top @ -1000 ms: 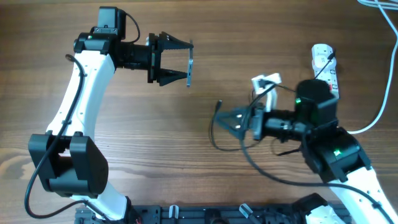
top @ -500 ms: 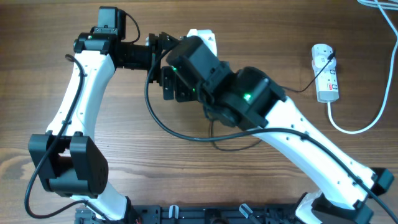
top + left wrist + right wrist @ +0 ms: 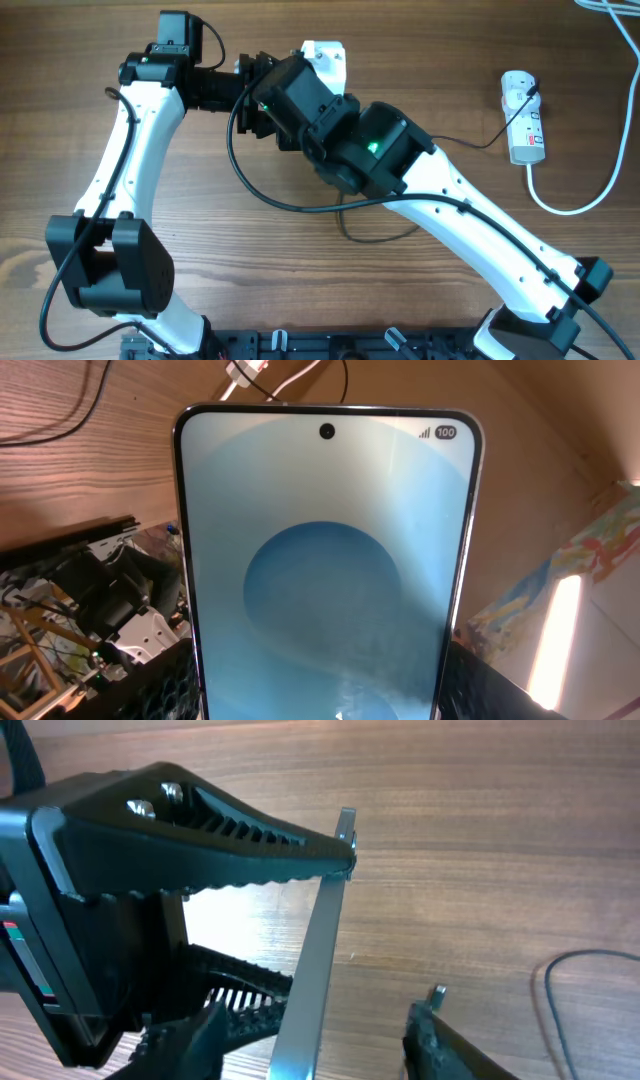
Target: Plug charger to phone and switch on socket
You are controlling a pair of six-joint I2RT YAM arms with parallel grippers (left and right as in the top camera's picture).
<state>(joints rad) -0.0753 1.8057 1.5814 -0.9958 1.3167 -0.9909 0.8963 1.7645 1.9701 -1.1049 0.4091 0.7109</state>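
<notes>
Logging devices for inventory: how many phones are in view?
1. The phone is held in the left gripper above the table, upper middle; the right arm may hide others.

There were two robot arms (one left arm (image 3: 130, 160), one right arm (image 3: 470, 225)), one phone (image 3: 325, 570), one white socket (image 3: 524, 118), one black charger (image 3: 270, 198) cable, one thick white cord (image 3: 607, 187), one wooden table (image 3: 420, 40).

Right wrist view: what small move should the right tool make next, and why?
Probably close the right tool's fingers on the phone: the left tool holds the phone edge-on, and it sits between the right tool's open fingers.
</notes>
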